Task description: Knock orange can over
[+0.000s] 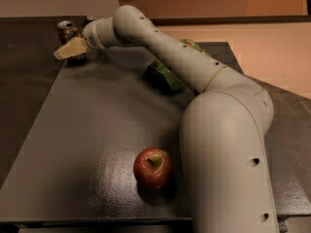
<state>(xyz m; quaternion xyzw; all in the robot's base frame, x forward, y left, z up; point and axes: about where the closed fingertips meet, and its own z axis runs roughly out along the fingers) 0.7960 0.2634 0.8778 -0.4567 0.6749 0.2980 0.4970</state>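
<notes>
The orange can stands upright at the far left corner of the dark table, silver top showing. My gripper reaches across from the right on the long white arm. Its pale fingers lie right in front of the can's lower body and cover part of it. Whether they touch the can I cannot tell.
A green bag lies behind my forearm, partly hidden by it. A red apple sits near the front edge. The table's left edge runs close by the can. My arm's bulky base fills the right side.
</notes>
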